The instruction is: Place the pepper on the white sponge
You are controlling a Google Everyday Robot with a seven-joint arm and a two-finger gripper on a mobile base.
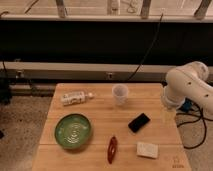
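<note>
Wooden counter [100, 107], contents as seen from its near edge:

1. Pepper [112, 149]: red and slim. It lay flat close to the near edge, about midway along it, with its long axis running roughly front to back. Nothing touched it.
2. White sponge [147, 149]: lay flat towards the near right corner, near the pepper with a gap between them.
3. Black block [139, 122]: lay flat and angled, just behind the sponge, right of the middle.
4. Green bowl [73, 131]: stood towards the near left corner, left of the pepper.
5. Clear cup [119, 94]: stood upright near the far edge, about midway along it.
6. White bottle [76, 98]: lay on its side towards the far left corner.
7. Robot arm [190, 87]: white, beside the right edge.
8. Gripper [169, 116]: hung pointing downward at the right edge, level with the black block and well apart from the pepper. Whether it was released or clenched could not be told.
</note>
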